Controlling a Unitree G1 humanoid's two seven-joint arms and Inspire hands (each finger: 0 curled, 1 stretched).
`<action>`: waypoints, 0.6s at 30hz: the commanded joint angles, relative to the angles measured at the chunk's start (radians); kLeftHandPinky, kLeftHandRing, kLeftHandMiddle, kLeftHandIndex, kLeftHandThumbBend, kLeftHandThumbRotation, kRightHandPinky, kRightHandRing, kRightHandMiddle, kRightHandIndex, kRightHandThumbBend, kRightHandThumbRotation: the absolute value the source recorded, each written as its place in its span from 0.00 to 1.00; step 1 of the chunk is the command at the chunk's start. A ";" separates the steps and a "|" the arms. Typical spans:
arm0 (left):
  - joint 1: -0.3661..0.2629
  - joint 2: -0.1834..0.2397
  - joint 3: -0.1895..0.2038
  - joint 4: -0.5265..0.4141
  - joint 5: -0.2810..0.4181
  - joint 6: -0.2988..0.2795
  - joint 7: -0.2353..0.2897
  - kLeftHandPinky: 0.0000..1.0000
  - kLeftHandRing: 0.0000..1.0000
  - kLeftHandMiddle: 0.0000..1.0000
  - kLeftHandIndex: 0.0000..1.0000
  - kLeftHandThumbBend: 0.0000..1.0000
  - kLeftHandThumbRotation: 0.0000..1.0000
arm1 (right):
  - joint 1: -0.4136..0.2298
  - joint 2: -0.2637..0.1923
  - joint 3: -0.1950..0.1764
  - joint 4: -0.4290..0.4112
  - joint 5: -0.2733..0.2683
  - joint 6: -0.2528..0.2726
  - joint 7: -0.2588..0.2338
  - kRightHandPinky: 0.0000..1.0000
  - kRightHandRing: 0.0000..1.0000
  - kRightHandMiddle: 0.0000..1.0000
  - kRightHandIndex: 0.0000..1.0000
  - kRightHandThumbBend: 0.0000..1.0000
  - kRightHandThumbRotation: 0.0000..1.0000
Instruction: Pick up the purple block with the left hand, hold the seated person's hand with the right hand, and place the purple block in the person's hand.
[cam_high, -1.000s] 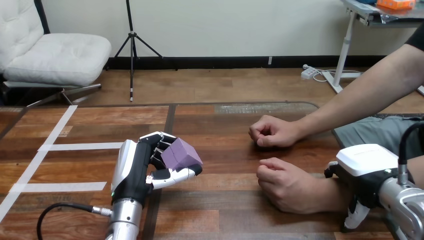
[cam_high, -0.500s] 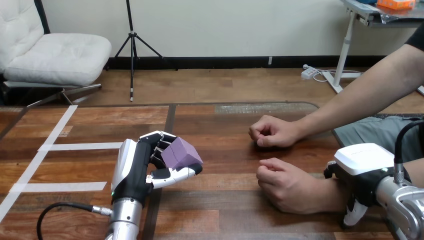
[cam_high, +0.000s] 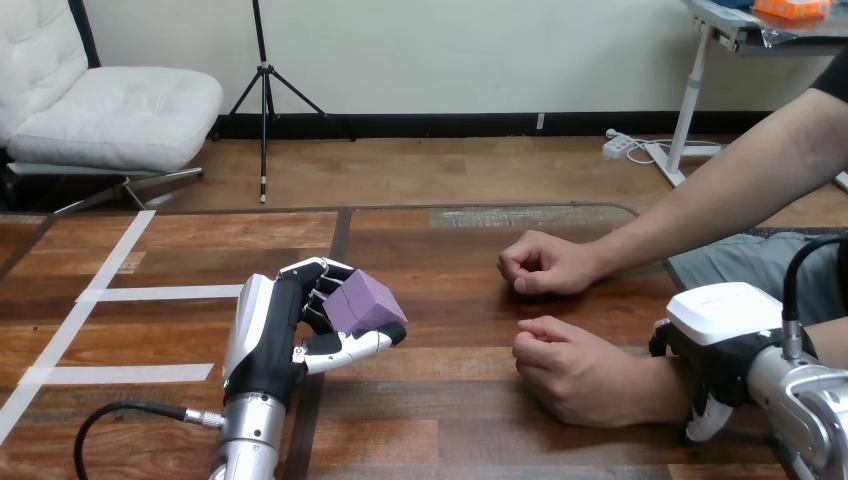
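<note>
The purple block (cam_high: 365, 301) sits in my left hand (cam_high: 268, 338), fingers behind it and thumb curled under its near edge, left of the table's middle. The person's near hand (cam_high: 566, 371) rests as a loose fist on the wooden table (cam_high: 450, 425), well to the right of the block. My right hand (cam_high: 722, 322) lies over that hand's wrist at the lower right. A white fingertip curls down the near side of the wrist and black fingers reach over its far side. The person's far hand (cam_high: 545, 265) is a fist further back.
White tape strips (cam_high: 165, 293) cross the table's left part. A black cable (cam_high: 120, 415) loops beside my left forearm. Bare wood lies between the block and the person's near fist.
My left hand has risen a touch with the block. My right hand has edged slightly left and up on the wrist. The person's hands have stayed still.
</note>
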 joint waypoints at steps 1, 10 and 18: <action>-0.026 0.018 0.013 -0.053 -0.001 -0.024 0.005 0.35 0.40 0.49 0.51 0.70 0.18 | -0.041 -0.007 0.020 0.056 0.006 0.001 -0.040 0.72 0.73 0.75 0.74 0.75 0.03; -0.025 0.020 0.010 -0.053 0.004 -0.033 0.012 0.35 0.41 0.49 0.51 0.70 0.18 | -0.051 0.002 0.031 0.093 0.028 0.010 -0.068 0.53 0.62 0.67 0.70 0.67 0.00; -0.024 0.019 0.012 -0.051 0.001 -0.033 0.009 0.35 0.41 0.49 0.51 0.70 0.17 | -0.071 0.008 0.041 0.124 0.050 0.016 -0.056 0.40 0.51 0.59 0.69 0.72 0.00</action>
